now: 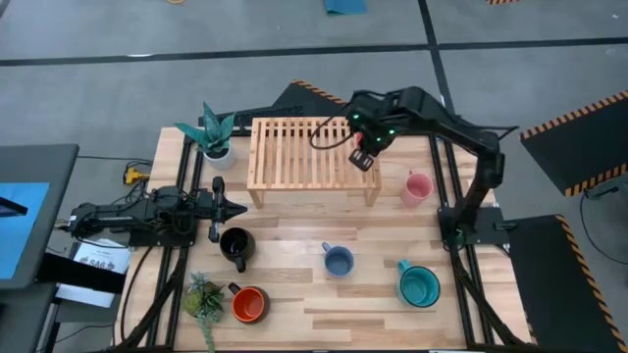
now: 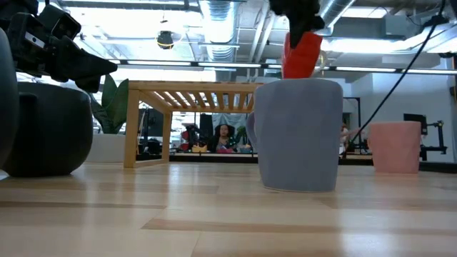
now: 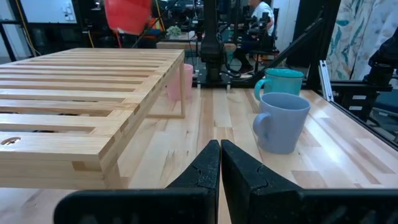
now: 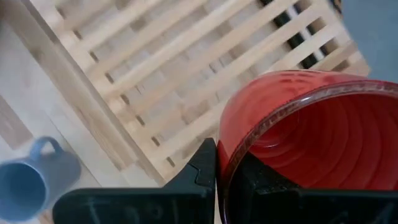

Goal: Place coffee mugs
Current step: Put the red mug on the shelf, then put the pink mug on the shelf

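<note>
Above the slatted wooden rack (image 1: 312,149), right pincer (image 4: 217,167) pinches the glossy red mug's (image 4: 305,146) rim.

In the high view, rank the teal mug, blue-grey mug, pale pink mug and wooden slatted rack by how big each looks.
1. Wooden slatted rack, by far the largest.
2. Teal ceramic mug.
3. Blue-grey ceramic mug and pale pink ceramic mug: these look about alike, so I would not rank one over the other.

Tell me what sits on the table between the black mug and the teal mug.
The blue-grey mug sits between the black mug and the teal mug, plain in the high view.
</note>
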